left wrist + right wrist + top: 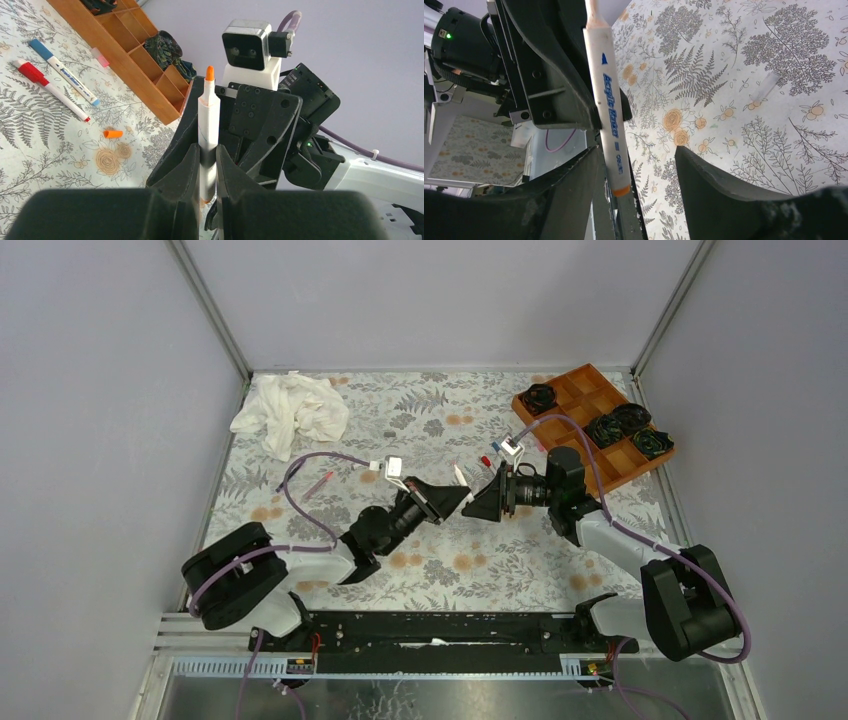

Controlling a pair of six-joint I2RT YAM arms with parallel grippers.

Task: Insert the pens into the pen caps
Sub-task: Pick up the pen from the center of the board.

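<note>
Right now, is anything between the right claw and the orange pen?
Nothing visible. The pen, clamped in the left gripper, sits in the gap between the right gripper's open fingers.

You can read "Acrylic Marker" in blue along the white-barrelled, orange-tipped marker pen (609, 102); the smaller print beneath is too blurred to read.

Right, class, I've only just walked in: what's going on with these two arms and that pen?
The left gripper is shut on an uncapped orange-tipped pen, holding it up off the table. The right gripper faces it, its jaws open either side of the barrel, not clamped. A loose orange cap lies on the table, near a red pen and a blue pen beside the wooden tray.
</note>
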